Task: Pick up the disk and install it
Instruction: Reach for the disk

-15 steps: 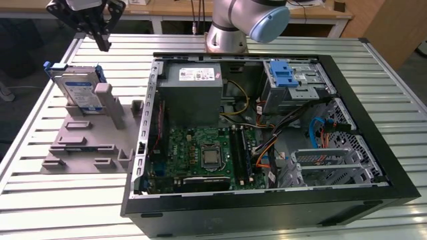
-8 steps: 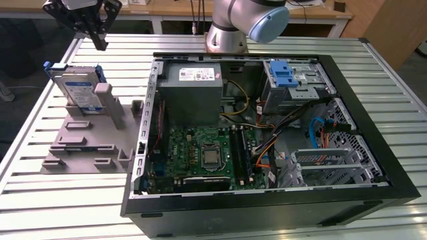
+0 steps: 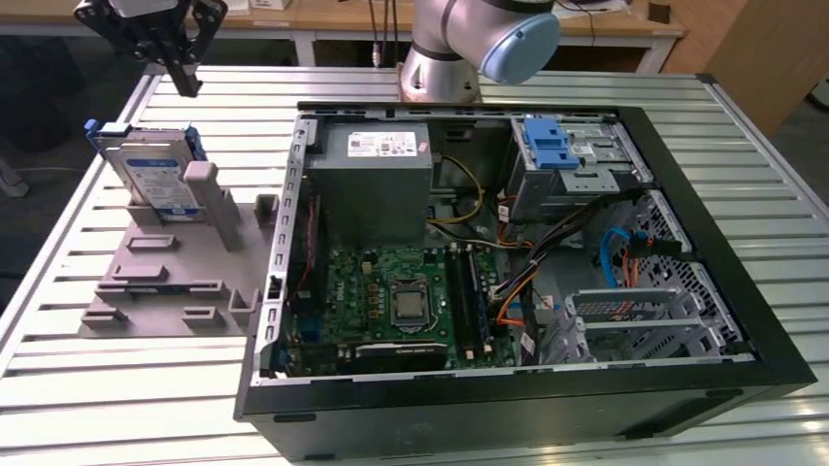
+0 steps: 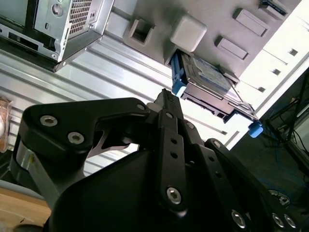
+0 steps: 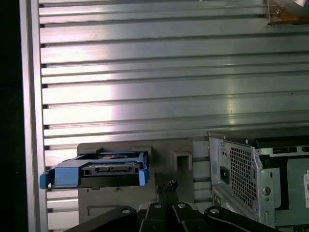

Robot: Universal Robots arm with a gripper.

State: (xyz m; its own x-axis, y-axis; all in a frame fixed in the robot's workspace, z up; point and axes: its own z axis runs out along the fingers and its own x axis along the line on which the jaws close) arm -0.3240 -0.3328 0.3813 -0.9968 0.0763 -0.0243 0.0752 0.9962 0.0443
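Disk (image 3: 153, 180) is standing on edge in the grey holder (image 3: 162, 277) on the slatted table (image 3: 116, 408), at about nine o'clock of the open computer case (image 3: 518, 417) in the exterior view. The gripper (image 3: 189, 87) is hanging at twelve o'clock of the disk, clear of it, with its fingers pressed together and gripping nothing.

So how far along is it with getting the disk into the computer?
Nothing looks done yet. The disk stands upright in its grey stand beside the open computer case, untouched. The pincer hangs above the disk, shut and empty, apart from it. Left: both the pickup and the install, since the disk is neither gripped nor in the case.
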